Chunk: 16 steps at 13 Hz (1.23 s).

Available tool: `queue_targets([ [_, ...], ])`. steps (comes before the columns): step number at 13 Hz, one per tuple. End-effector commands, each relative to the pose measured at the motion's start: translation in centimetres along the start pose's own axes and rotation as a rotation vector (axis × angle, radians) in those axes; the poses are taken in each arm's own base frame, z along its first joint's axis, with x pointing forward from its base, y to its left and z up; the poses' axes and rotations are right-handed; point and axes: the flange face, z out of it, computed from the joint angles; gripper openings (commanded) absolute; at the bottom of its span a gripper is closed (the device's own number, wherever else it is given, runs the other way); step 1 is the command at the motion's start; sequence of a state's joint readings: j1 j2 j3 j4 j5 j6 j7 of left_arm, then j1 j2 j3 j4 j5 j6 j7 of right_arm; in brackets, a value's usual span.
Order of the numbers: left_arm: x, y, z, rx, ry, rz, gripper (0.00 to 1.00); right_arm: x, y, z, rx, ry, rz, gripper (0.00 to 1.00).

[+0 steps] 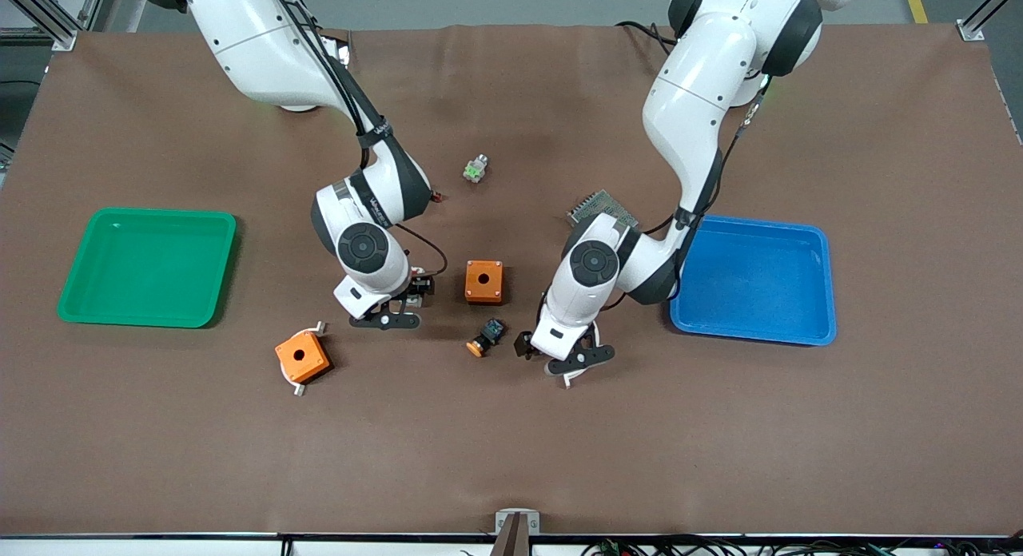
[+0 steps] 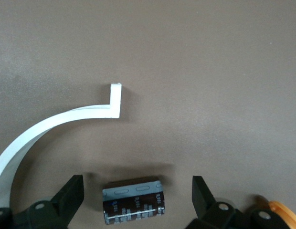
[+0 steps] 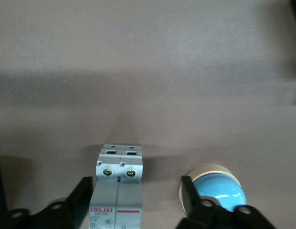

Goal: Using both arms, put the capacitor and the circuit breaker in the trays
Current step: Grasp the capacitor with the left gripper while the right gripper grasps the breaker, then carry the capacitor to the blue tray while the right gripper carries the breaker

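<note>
My left gripper (image 1: 561, 356) is low over the mat, beside the black-and-blue push button (image 1: 486, 336). In the left wrist view its fingers are open (image 2: 137, 186) with the small dark capacitor (image 2: 133, 201) lying on the mat between them, touching neither finger. My right gripper (image 1: 385, 312) is low over the mat near the plain orange box (image 1: 483, 281). In the right wrist view it is open (image 3: 136, 183) around the white circuit breaker (image 3: 117, 191), which lies close to one finger. In the front view both parts are hidden under the hands.
A green tray (image 1: 148, 267) lies at the right arm's end and a blue tray (image 1: 751, 280) at the left arm's end. An orange box with white tabs (image 1: 302, 356), a green-white part (image 1: 475, 169) and a circuit board (image 1: 601, 207) lie around. A white curved strip (image 2: 57, 119) lies by the capacitor. A blue-domed part (image 3: 218, 190) lies by the breaker.
</note>
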<state>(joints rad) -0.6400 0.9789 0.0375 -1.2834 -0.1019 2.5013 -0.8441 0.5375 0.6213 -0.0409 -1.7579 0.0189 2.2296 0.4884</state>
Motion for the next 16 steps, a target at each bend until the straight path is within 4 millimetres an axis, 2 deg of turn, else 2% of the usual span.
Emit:
queue_targets([
  [1,-0.2,0.8,0.3,-0.009,0.017,0.000,0.94,0.5,-0.3,0.5,0.013,-0.004,-0.072,0.51],
  [2,-0.1,0.7,0.2,-0.010,0.018,-0.001,0.84,0.8,0.2,0.6,0.025,-0.011,-0.057,0.30],
  [3,-0.1,0.7,0.2,-0.010,0.018,-0.001,0.65,1.2,0.2,0.0,0.041,-0.010,-0.045,0.11],
  [4,-0.1,0.8,0.2,-0.011,0.017,-0.001,0.51,1.6,0.0,-0.9,0.056,-0.004,-0.038,0.02],
  [6,-0.2,0.8,0.2,-0.011,0.018,0.003,0.32,2.3,0.4,-2.5,0.063,-0.003,-0.027,0.00],
  [8,0.0,0.8,-0.1,-0.010,0.021,0.009,0.18,2.9,0.6,-5.8,0.056,-0.021,-0.027,0.00],
  [9,0.3,0.7,-0.5,-0.011,0.022,0.006,0.12,3.7,1.8,-8.1,0.058,-0.026,-0.011,0.00],
  [10,0.9,1.0,-1.9,-0.019,0.027,0.000,0.05,4.6,3.5,-10.0,0.058,-0.033,-0.007,0.00],
  [11,1.5,1.2,-3.7,-0.019,0.028,-0.003,0.02,5.4,5.2,-11.6,0.051,-0.056,-0.036,0.00],
  [12,2.9,0.6,-5.9,0.002,0.019,-0.017,0.01,5.9,7.5,-12.1,0.040,-0.103,-0.058,0.00],
  [13,4.8,-0.4,-8.6,0.022,0.004,-0.026,0.01,6.2,9.6,-12.3,0.036,-0.127,-0.066,0.00],
  [15,7.9,-3.5,-12.9,0.052,-0.037,-0.020,0.00,6.8,15.5,-13.9,0.024,-0.150,-0.161,0.00],
  [16,8.7,-4.8,-14.4,0.078,-0.080,-0.026,0.00,7.1,18.4,-14.4,0.008,-0.156,-0.227,0.00],
])
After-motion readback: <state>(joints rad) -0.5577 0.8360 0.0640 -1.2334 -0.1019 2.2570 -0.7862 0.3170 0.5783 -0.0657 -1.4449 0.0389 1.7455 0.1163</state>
